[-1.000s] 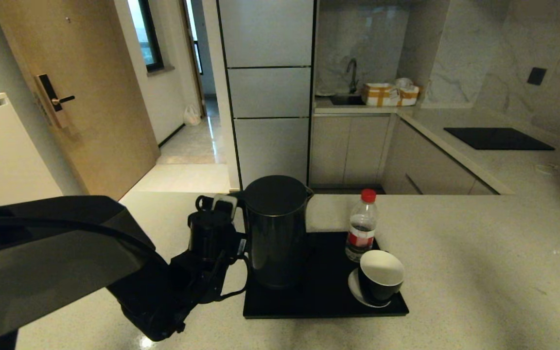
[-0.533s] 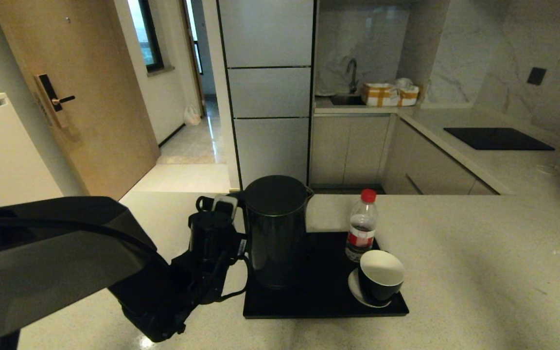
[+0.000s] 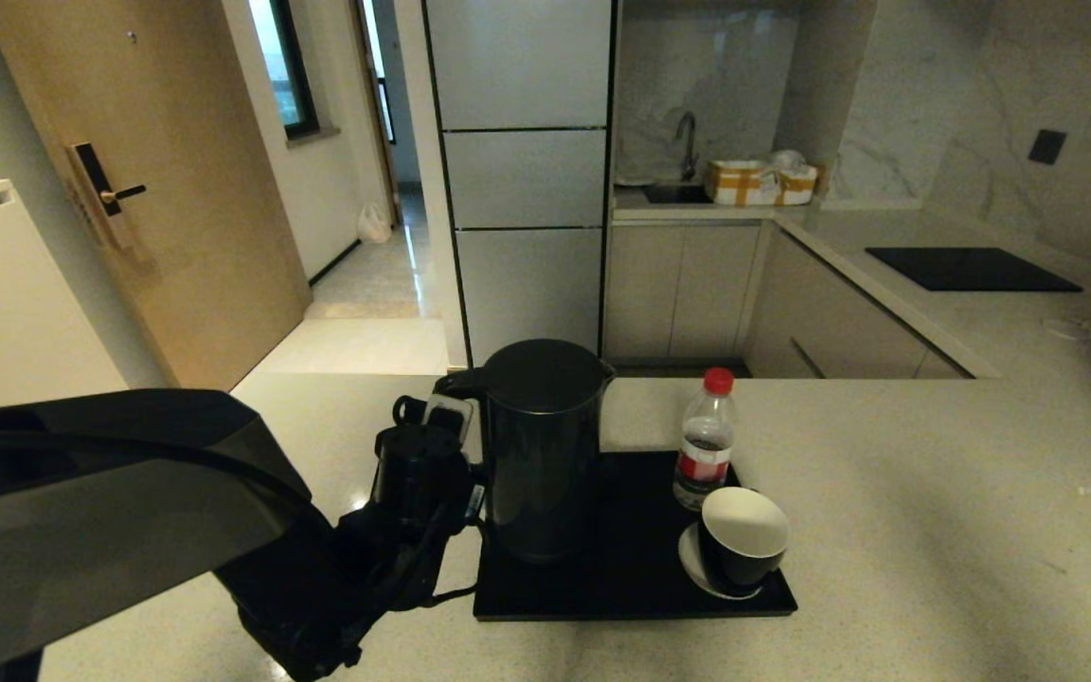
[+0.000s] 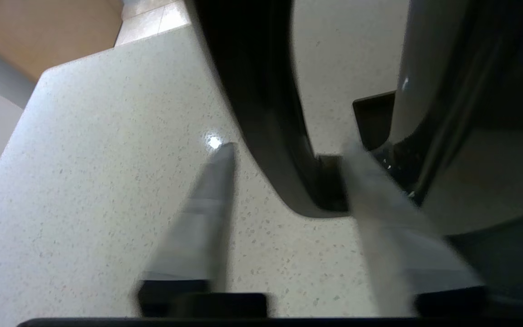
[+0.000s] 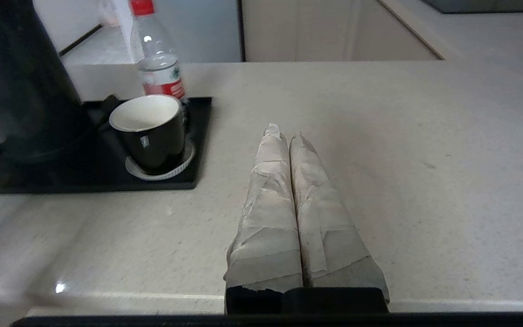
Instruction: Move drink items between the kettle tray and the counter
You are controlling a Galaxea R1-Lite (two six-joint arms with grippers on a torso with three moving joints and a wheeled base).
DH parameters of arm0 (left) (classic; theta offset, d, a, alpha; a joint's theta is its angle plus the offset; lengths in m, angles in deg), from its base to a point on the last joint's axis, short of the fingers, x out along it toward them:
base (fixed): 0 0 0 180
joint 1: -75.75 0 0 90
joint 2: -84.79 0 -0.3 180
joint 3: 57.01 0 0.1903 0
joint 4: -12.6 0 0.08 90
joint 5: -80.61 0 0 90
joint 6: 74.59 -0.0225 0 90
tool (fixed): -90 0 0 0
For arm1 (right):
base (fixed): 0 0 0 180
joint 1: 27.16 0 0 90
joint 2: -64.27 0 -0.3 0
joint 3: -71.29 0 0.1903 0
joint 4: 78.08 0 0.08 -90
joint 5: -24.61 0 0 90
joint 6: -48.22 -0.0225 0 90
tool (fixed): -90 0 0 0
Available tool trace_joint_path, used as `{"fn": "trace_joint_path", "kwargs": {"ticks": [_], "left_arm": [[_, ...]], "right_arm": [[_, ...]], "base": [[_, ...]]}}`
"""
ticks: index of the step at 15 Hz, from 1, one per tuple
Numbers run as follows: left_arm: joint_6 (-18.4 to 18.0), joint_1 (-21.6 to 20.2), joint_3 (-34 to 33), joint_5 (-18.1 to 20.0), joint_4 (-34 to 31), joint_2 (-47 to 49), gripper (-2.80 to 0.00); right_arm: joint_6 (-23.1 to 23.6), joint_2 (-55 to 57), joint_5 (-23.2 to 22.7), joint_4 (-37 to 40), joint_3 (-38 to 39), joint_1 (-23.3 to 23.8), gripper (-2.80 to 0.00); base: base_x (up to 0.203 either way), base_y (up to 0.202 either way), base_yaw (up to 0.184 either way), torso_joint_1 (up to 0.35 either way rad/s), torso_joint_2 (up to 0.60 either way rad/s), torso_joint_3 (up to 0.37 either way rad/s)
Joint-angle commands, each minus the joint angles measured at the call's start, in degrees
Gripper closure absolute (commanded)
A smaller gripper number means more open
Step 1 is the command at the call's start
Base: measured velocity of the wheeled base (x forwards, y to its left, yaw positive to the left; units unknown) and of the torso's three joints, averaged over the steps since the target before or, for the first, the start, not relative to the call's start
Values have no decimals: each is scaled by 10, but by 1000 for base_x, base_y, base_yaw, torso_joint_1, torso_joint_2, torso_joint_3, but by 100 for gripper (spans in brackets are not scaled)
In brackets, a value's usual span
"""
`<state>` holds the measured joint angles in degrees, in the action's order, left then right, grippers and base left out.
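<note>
With the left gripper [image 4: 288, 172] straddling the kettle [image 3: 541, 445] handle, fingers parted, not yet clamped: close firmly, lift straight off the kettle tray [image 3: 631, 592] beneath, swing clear of bottle [image 3: 705, 438] and cup [image 3: 742, 540] beyond. Right gripper [image 5: 284, 131] pressed together, parked over the counter [image 5: 379, 136].

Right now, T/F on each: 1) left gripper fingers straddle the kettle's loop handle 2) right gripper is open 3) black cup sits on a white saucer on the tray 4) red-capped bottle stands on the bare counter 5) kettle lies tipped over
1) True: the left gripper has one finger on each side of the tall black electric kettle's loop handle.
2) False: the right gripper is shut, holding nothing.
3) True: the black cup sits on the small white saucer on the flat black tray.
4) False: the small clear red-capped bottle stands on the tray.
5) False: the kettle stands upright.
</note>
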<state>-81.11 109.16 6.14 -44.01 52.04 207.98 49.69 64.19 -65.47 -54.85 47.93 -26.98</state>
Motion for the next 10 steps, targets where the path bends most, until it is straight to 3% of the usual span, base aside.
{"fn": "trace_joint_path", "kwargs": {"ticks": [1, 10], "left_arm": [[2, 1, -2, -2, 13, -12, -280], [5, 15, -57, -3, 43, -60, -280]], "right_arm": [[0, 0, 0, 0, 0, 0, 0], [1, 0, 0, 0, 0, 0, 0]], "base": [[0, 0, 0, 0, 0, 0], [0, 0, 0, 0, 0, 0]]}}
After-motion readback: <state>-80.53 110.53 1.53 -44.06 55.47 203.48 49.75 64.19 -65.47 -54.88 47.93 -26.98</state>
